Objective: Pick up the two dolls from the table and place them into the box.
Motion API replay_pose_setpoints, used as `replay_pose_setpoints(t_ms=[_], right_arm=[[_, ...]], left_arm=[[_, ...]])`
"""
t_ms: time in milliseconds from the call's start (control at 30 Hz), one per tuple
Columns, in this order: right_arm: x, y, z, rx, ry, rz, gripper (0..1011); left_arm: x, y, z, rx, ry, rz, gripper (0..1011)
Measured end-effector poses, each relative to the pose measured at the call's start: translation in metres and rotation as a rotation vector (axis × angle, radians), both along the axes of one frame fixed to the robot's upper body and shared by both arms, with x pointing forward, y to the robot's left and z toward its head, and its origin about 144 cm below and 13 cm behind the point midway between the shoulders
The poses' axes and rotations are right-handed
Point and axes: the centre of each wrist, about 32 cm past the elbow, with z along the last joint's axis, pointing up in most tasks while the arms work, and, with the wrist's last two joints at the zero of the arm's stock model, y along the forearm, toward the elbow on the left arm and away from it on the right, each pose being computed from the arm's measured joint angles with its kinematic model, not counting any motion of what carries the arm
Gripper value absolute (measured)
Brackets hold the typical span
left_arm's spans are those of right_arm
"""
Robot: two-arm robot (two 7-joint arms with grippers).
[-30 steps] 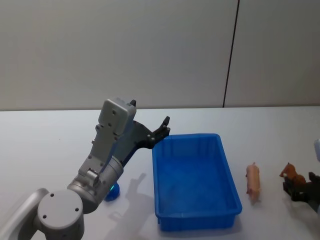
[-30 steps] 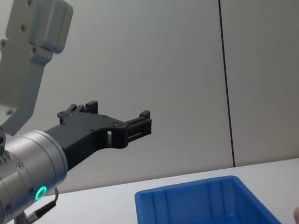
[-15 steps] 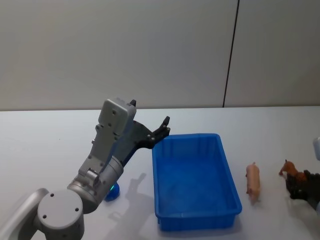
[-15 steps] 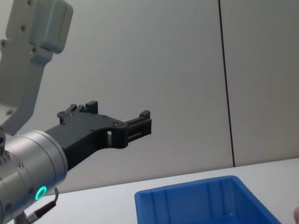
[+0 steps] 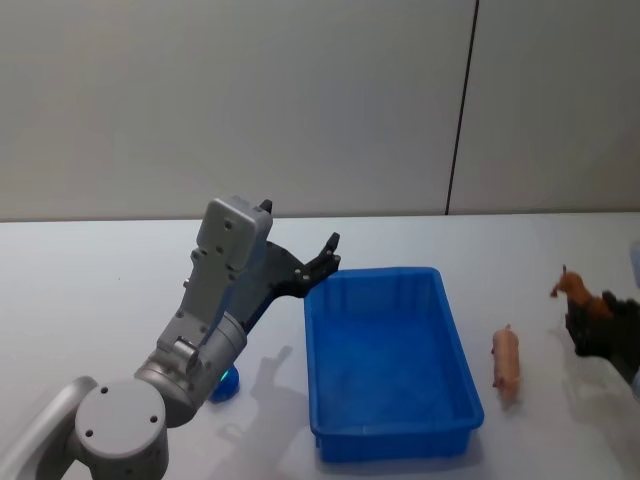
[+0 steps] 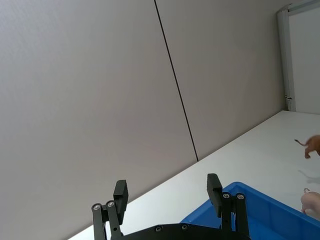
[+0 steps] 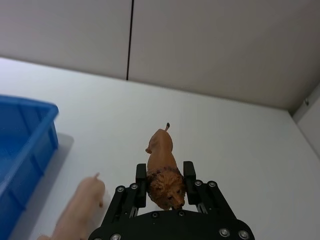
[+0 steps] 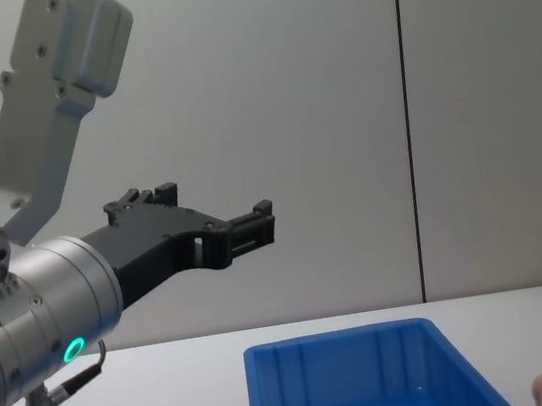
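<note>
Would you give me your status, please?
Right gripper shut on lion, above table. Left gripper open, raised beside box. Pig on table, right of box. Box empty.

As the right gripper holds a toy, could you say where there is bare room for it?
Bare: the floor of the bright blue plastic bin, and the white tabletop behind it. Crowded: between bin and right gripper with brown lion toy, where the pink doll lies.

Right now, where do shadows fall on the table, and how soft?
Head view: the left gripper and its arm cast a soft shadow on the table left of the box. Right wrist view: a faint strip darkens the table beside the box; the right gripper holds the lion doll, evenly lit.
</note>
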Motion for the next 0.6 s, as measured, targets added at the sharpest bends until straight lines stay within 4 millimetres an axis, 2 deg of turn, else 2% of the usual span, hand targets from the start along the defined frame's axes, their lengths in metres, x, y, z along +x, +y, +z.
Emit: replay_pose_setpoints(t_ms=[600], right_arm=[[0.008,0.02,0.036,0.075,-0.169,0.164,418]], left_arm=[[0.0,0.0,0.0,0.0,0.0,0.0,1001]])
